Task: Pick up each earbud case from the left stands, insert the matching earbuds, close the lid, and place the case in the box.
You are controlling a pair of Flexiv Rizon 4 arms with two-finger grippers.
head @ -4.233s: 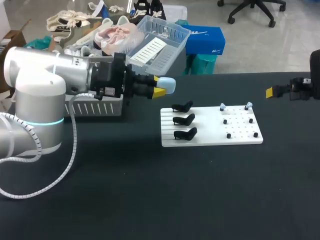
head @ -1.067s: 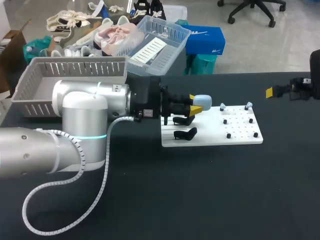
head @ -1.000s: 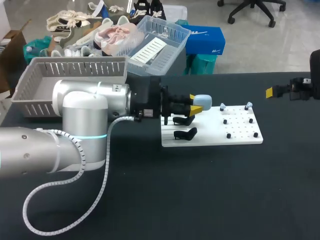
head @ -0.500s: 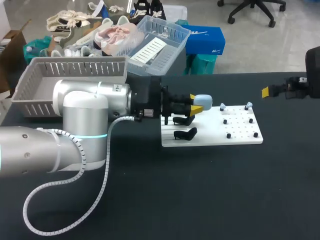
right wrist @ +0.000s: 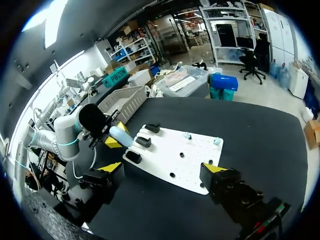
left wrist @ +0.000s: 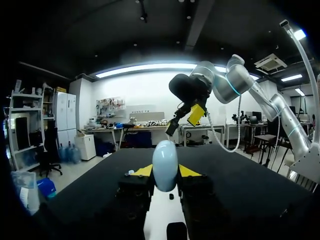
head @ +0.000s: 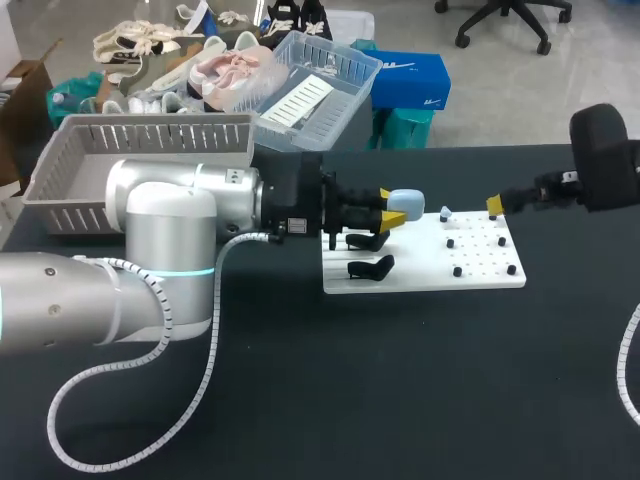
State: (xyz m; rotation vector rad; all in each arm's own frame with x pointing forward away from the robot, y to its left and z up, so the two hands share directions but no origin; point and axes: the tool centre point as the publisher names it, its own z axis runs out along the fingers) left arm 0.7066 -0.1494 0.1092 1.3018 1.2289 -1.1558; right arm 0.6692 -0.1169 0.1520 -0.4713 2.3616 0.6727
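Note:
My left gripper (head: 392, 212) is shut on a light blue earbud case (head: 405, 203), held closed above the stand side of the white board (head: 420, 275). In the left wrist view the case (left wrist: 165, 165) stands upright between the yellow fingertips (left wrist: 142, 171). Two black stands (head: 370, 267) show empty; the third is hidden behind the gripper. Two pale earbuds (head: 446, 213) (head: 497, 212) sit on pegs at the board's far edge. My right gripper (head: 497, 203) hangs open above the board's far right corner. In its own view the right gripper (right wrist: 163, 168) spans the board (right wrist: 175, 155), with the case (right wrist: 121, 136) beyond it.
A grey slatted basket (head: 140, 150) stands at the table's back left, behind my left arm. Several black pegs (head: 457, 271) stud the right half of the board. The table is dark cloth all around the board.
My right arm has swung in from the far right to the board's far right corner. The left gripper, which earlier carried the case over from the basket side, has stayed still this last second.

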